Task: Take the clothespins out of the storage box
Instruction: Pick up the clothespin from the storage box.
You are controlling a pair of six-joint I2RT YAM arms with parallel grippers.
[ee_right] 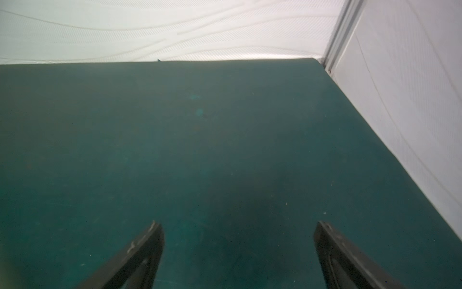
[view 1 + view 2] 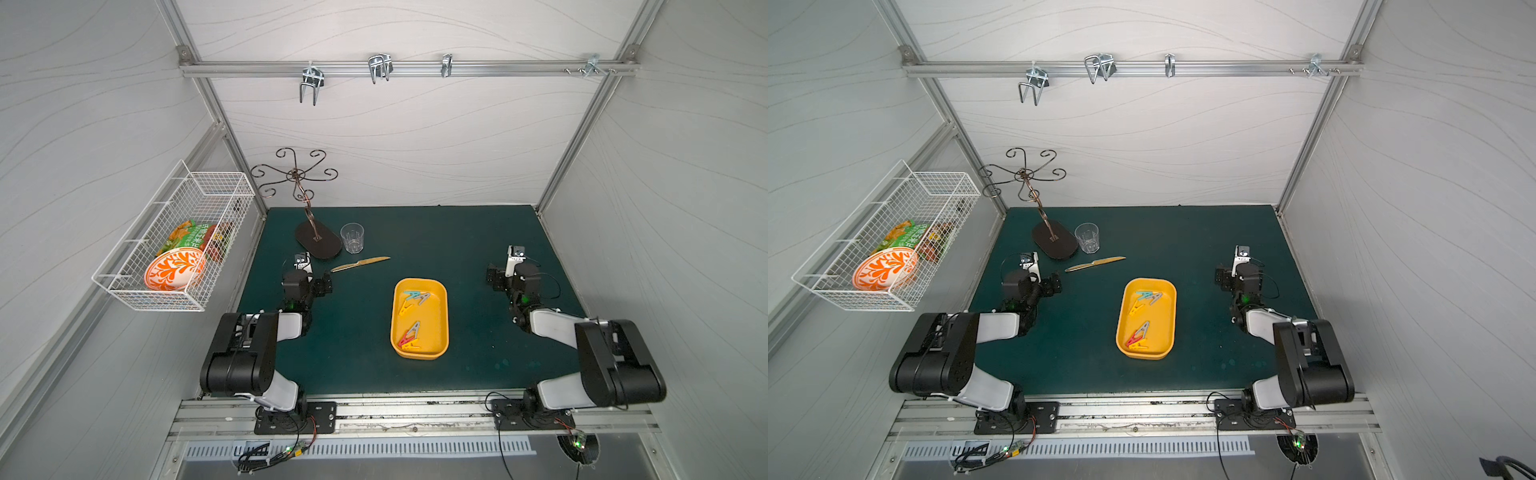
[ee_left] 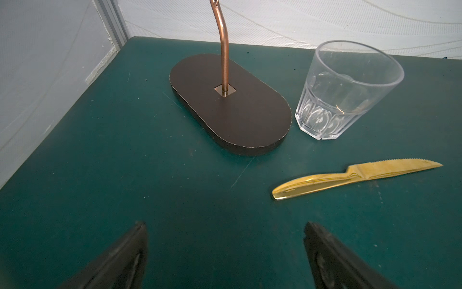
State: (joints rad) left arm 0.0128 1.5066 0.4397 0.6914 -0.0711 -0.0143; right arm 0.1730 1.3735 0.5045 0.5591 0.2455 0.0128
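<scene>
— White walls (image 2: 415, 145) with thin wavy lines close three sides, and below them is a dark green table (image 2: 478, 249). Where is the storage box?

— The storage box (image 2: 434, 324), yellow-orange, lies flat in the middle of the table, with its long side running from front to back. The clothespins (image 2: 413, 329) are all inside it, in two small heaps. Light blue, grey and yellow lie at the far end; grey, red and yellow lie at the near end.

— And the claws?

— The left claw (image 3: 225, 222) is to the left of the box and the right claw (image 1: 239, 222) is to the right. Both are well apart from it, about level with its far end. Each one has its jaws spread wide over bare table and holds nothing.

— What is around the left claw?

— In front of it is a metal stand (image 3: 230, 112) with a dark oval base, and just beside the base an upright clear glass (image 3: 347, 92). A gold knife (image 3: 355, 177) lies flat near the claw, on the side toward the box but farther back than the box. A white wire basket (image 2: 220, 187) hangs on the left wall, with an orange patterned bowl (image 2: 174, 270) and packets (image 2: 195, 237) in it.

— How are the arms posed?

— The left arm (image 2: 245, 349) and the right arm (image 2: 615, 361) are folded low, elbows toward the front, wrists pointing to the back wall.
</scene>
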